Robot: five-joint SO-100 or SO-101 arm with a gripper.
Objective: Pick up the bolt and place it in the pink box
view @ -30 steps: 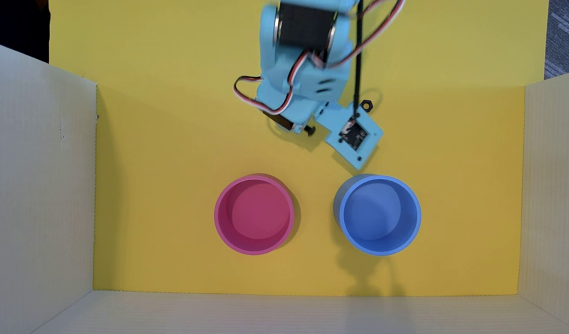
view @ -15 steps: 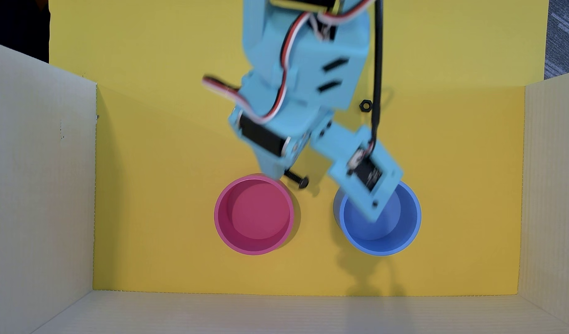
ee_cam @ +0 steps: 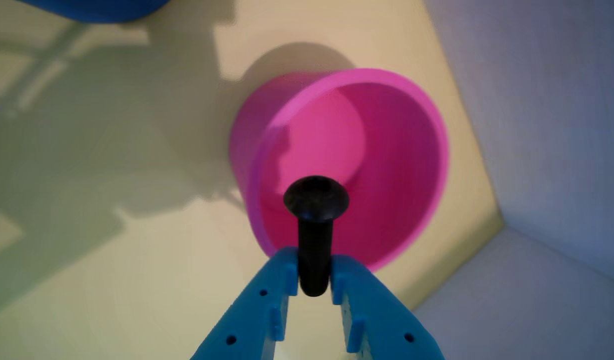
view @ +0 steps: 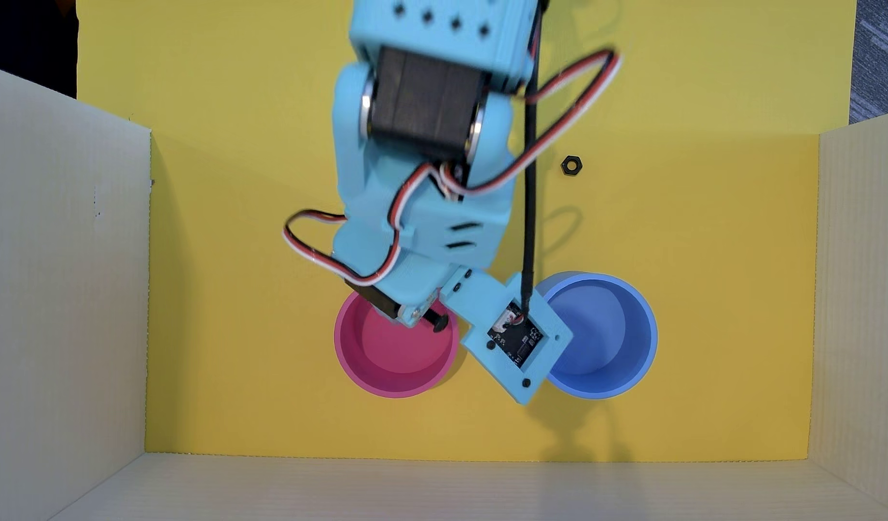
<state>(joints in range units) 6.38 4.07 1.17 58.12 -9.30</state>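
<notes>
Overhead view: your gripper (view: 422, 315) hangs over the pink box's (view: 349, 360) upper rim, bolt (view: 438, 320) sticking out sideways above the cup's inside. A nut (view: 571, 165) sits toward the yellow floor's (view: 231, 300) top right.

Wrist view: your jaws are clamped on the bolt's (ee_cam: 314, 220) shaft, head pointing away over the pink box (ee_cam: 417, 165).

The light-blue arm (view: 422, 165) reaches down the overhead view from the top edge, wrist bent downward, its claw (ee_cam: 314, 272) clamped with both blue fingers (ee_cam: 266, 305) pressed against a black shaft between their tips.
</notes>
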